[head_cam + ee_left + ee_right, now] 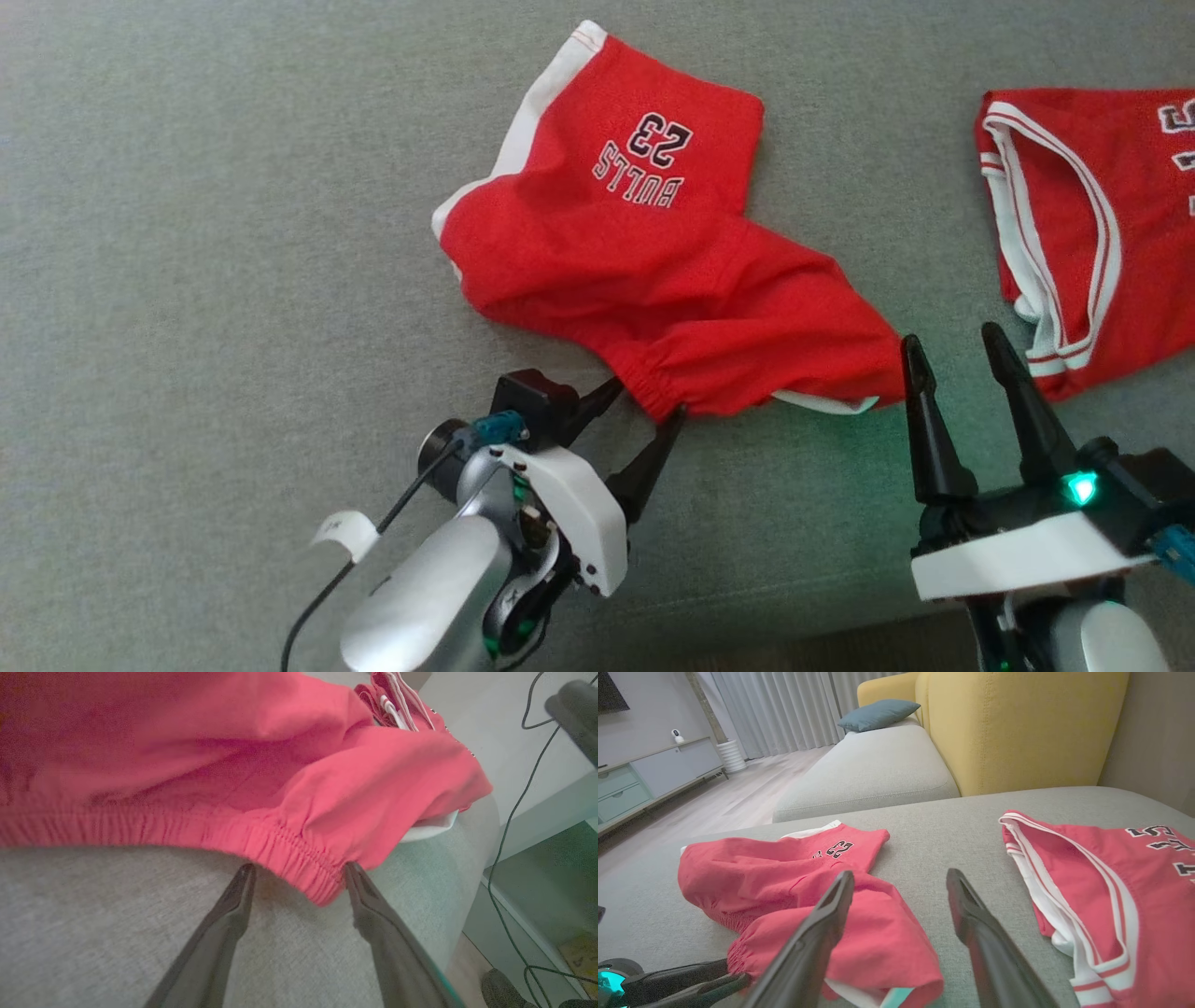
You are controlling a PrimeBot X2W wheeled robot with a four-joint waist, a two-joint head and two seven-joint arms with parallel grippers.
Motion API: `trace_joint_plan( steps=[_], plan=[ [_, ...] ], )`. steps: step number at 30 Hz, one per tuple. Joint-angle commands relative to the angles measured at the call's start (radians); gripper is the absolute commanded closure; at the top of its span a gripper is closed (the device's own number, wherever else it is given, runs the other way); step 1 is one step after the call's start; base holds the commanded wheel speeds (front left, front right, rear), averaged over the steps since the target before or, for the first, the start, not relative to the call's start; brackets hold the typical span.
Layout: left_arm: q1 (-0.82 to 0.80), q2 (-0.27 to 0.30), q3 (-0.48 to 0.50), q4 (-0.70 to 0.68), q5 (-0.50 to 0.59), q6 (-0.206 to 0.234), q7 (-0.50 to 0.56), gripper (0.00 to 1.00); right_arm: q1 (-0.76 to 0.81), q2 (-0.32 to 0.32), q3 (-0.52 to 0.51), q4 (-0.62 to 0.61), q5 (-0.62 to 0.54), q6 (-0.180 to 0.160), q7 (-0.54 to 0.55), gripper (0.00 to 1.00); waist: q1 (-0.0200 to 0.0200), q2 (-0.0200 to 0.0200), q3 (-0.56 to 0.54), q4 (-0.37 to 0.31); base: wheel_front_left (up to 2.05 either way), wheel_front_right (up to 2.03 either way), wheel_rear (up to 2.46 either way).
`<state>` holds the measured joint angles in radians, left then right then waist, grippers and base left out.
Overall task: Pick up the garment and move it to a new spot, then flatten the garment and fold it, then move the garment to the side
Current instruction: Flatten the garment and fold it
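The garment, a pair of red shorts point(644, 252) with white side stripes and "BULLS 23" print, lies crumpled on the grey sofa cushion point(205, 233). My left gripper point(648, 397) is open, and its two fingertips straddle the gathered elastic waistband point(299, 877) at the shorts' near corner. In the left wrist view, the left gripper point(299, 867) has the band between its fingers, not pinched. My right gripper point(950, 336) stands open just right of the shorts' right end, over bare cushion. From the right wrist, the right gripper point(900, 873) points past the shorts point(784, 877).
A second red garment, a jersey with white trim point(1092, 233), lies at the right of the cushion point(1111, 882). The cushion's front edge point(747, 635) runs just below both grippers. A yellow sofa back point(1017, 728) stands behind. Cables point(509, 821) hang beyond the cushion's end.
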<state>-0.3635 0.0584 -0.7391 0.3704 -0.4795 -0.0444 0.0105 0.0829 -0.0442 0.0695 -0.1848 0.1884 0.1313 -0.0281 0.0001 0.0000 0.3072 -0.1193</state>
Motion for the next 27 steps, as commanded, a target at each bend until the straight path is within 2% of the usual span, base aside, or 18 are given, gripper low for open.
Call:
trace_joint_plan(
  steps=[1,2,3,4,9,14,18,26,27],
  plan=[
    [-0.043,-0.007,0.007,-0.022,-0.005,-0.008,-0.024,0.0,-0.03,-0.006,0.026,-0.03,0.008,-0.001,-0.016,0.0,-0.0001,0.0,0.003,-0.008,0.0,0.0,0.0],
    [-0.046,-0.008,0.002,-0.019,-0.019,-0.017,-0.03,0.0,-0.03,-0.006,0.026,-0.028,0.009,-0.001,-0.017,0.0,-0.0001,0.0,0.003,-0.01,0.0,0.0,0.0],
    [-0.053,-0.008,-0.002,-0.024,-0.031,-0.026,-0.046,0.31,-0.031,-0.006,0.025,-0.027,0.011,-0.001,-0.018,0.0,-0.0001,0.0,0.002,-0.012,0.0,0.0,0.0],
    [-0.059,-0.008,-0.004,-0.03,-0.038,-0.031,-0.066,1.0,-0.03,-0.006,0.024,-0.025,0.013,-0.001,-0.019,0.0,-0.0001,0.0,0.001,-0.012,0.0,0.0,0.0],
    [-0.065,-0.002,0.013,-0.085,-0.051,-0.024,-0.136,1.0,-0.019,-0.006,0.008,-0.014,0.021,-0.001,-0.021,0.0,-0.0001,0.0,-0.019,0.003,0.0,0.0,0.0],
    [-0.026,0.06,0.04,-0.197,-0.052,0.015,-0.118,1.0,-0.008,-0.006,-0.004,-0.006,0.029,-0.001,-0.016,0.0,-0.0001,0.0,-0.053,0.038,0.0,0.0,0.0],
    [0.04,0.132,0.054,-0.322,-0.054,0.065,-0.049,1.0,0.001,-0.006,-0.009,-0.002,0.031,-0.001,-0.009,0.0,-0.0001,0.0,-0.079,0.076,0.0,0.0,0.0],
    [0.21,0.289,0.122,-0.624,-0.063,0.207,0.086,1.0,0.028,-0.006,-0.031,-0.014,0.031,-0.001,0.01,0.0,-0.0001,0.0,-0.108,0.167,0.0,0.0,0.0],
    [0.21,0.289,0.122,-0.624,-0.063,0.207,0.086,1.0,0.028,-0.006,-0.031,-0.014,0.031,-0.001,0.01,0.0,-0.0001,0.0,-0.108,0.167,0.0,0.0,0.0]
  ],
)
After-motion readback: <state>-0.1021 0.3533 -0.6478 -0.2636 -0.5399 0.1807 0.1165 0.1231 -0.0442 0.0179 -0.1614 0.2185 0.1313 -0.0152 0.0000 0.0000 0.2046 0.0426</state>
